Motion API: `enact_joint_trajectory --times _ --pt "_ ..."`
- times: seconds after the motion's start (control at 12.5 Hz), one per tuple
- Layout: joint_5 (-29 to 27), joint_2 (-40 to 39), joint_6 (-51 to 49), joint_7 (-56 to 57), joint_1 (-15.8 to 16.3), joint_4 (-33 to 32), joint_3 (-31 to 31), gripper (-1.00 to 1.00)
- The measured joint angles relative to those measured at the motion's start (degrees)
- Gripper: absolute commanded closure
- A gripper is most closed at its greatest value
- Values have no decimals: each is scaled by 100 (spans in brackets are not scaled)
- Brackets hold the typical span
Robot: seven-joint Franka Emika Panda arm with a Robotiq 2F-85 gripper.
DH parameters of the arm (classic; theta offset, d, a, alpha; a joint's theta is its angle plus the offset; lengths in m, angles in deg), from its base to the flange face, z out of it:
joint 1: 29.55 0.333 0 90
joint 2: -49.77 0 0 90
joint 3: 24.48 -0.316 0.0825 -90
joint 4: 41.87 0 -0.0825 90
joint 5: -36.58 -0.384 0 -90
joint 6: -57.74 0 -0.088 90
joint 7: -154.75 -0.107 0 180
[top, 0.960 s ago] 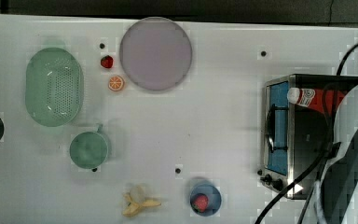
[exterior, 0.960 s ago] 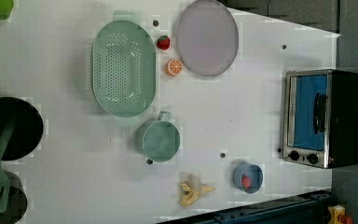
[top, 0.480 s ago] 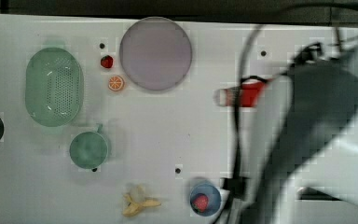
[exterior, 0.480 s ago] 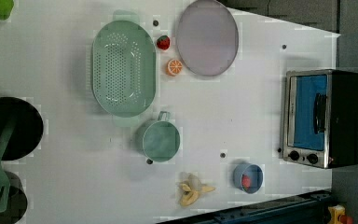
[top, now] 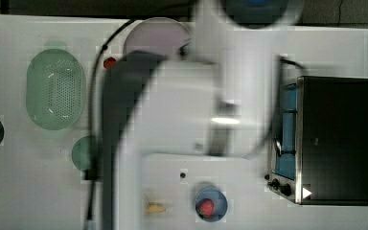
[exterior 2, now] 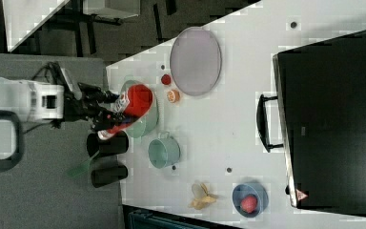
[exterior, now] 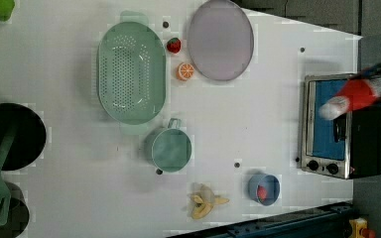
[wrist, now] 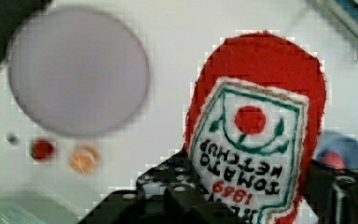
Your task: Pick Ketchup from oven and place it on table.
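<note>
End effector [exterior 2: 106, 114] grips my ketchup bottle [wrist: 256, 126] aloft, clear of the oven [top: 333, 139]. Carry step; next, lower onto bare worktop [exterior: 258, 124].

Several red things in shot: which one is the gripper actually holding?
The ketchup bottle, with its white label, clamped in the gripper. The strawberry beside the lilac plate and the red fruit in the blue bowl lie untouched.

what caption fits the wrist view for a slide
Claw shut on the Ketchup, held above the white table near the lilac plate.
</note>
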Motion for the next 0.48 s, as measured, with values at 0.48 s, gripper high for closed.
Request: enact_joint_trajectory --times 0.48 --pt "195 -287 1562 24 448 -1925 -333 -27"
